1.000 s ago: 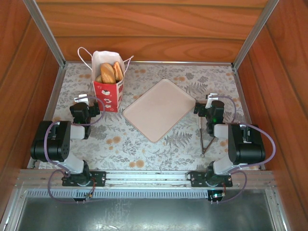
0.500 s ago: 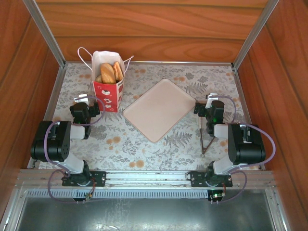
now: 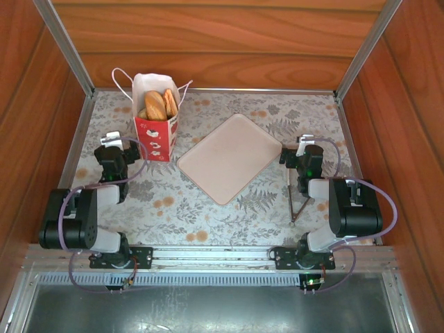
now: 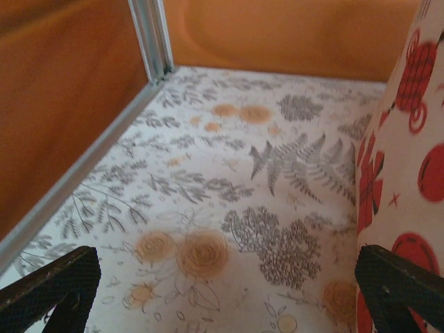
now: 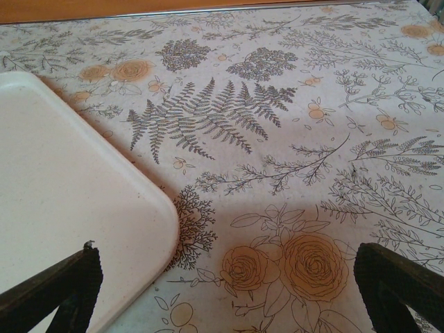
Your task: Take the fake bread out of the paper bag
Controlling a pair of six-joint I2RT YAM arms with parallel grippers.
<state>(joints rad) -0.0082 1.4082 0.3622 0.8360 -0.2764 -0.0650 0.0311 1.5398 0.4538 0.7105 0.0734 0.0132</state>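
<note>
The paper bag (image 3: 156,128) stands upright at the far left of the table, white with a red lower band and string handles. Golden-brown fake bread (image 3: 157,105) pokes out of its open top. My left gripper (image 3: 114,147) is open just left of the bag's base and apart from it. In the left wrist view the bag's patterned side (image 4: 409,139) fills the right edge, with bare cloth between the open left gripper (image 4: 222,291) fingers (image 4: 48,288). My right gripper (image 3: 307,149) is open at the right of the table, nothing in it.
A pale pink square tray (image 3: 230,157) lies in the middle of the floral tablecloth, its corner (image 5: 62,201) under the right gripper's (image 5: 225,288) left finger. Wooden walls and metal rails (image 4: 149,38) close in the table. A thin V-shaped rod (image 3: 295,201) lies by the right arm.
My left arm has risen a little and moved slightly left, bringing its gripper a little away from the bag. The right arm, the bag and the tray have not moved.
</note>
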